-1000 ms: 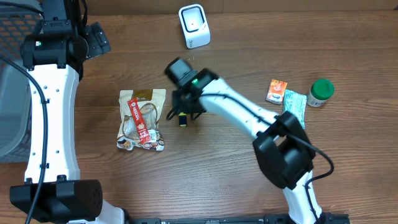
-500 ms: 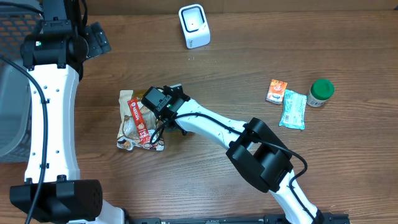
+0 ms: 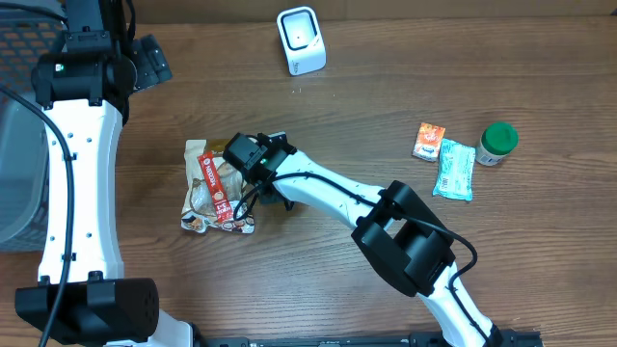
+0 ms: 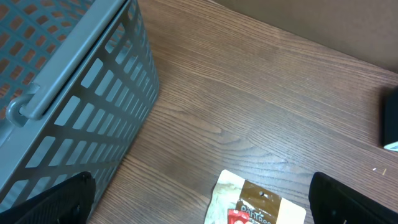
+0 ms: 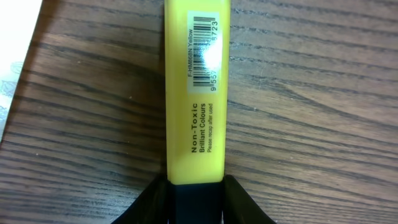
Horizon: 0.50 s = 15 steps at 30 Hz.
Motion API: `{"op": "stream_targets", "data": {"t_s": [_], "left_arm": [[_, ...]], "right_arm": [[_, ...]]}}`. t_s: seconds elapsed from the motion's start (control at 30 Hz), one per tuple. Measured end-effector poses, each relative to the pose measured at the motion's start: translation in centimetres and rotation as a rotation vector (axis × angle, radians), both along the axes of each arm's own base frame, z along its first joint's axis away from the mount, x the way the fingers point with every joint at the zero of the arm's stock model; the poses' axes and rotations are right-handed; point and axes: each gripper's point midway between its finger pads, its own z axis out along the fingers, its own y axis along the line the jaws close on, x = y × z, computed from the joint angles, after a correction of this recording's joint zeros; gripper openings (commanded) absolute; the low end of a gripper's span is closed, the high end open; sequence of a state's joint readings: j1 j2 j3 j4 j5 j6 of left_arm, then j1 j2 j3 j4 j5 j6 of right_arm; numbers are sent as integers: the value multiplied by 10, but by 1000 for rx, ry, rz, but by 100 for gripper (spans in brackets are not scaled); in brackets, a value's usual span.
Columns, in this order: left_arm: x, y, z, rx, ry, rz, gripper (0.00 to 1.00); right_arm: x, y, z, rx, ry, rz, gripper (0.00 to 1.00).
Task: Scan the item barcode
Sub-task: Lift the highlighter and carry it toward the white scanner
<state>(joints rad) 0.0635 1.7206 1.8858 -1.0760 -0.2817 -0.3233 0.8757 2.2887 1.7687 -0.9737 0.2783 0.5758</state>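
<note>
Overhead, far left: grey basket (image 3: pixel 14 145) at the table (image 3: pixel 366 96) edge, same spot as a second ago. Left arm (image 3: pixel 82 173) beside it, unmoved; left gripper (image 4: pixel 199 180) spread wide in the left wrist view, both fingers (image 4: pixel 50 202) at the frame's bottom corners, holding nothing, hanging over bare wood next to the basket wall with the top of the snack pouch (image 4: pixel 258 199) just below. Snack pouch (image 3: pixel 220 186) flat on the table, red stripe up, not shifted. Right gripper (image 3: pixel 253 159) now sits at the pouch's right edge; a second ago it was higher up, then came down, and has barely moved in the last half second. Highlighter (image 5: pixel 198 93) lies flat on the wood, yellow body with barcode label facing up, pouch edge just to its side; right gripper fingers (image 5: pixel 149 205) pressed in on its black end from both sides, pinching it. From overhead the highlighter is mostly hidden under the arm. White scanner (image 3: pixel 302 40) at the top centre, unchanged. Orange packet (image 3: pixel 429 141), teal sachet (image 3: pixel 455 169) and green-lidded jar (image 3: pixel 498 143) grouped at the right, unchanged
</note>
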Motion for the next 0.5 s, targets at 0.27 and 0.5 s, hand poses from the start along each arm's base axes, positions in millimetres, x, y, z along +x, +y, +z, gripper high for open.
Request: {"op": "stream_targets", "data": {"t_s": [0.27, 0.5], "left_arm": [[0, 0, 0, 0, 0, 0, 100], [0, 0, 0, 0, 0, 0, 100]], "right_arm": [[2, -5, 0, 92, 118, -42, 14], [9, -16, 3, 211, 233, -111, 14]]}}
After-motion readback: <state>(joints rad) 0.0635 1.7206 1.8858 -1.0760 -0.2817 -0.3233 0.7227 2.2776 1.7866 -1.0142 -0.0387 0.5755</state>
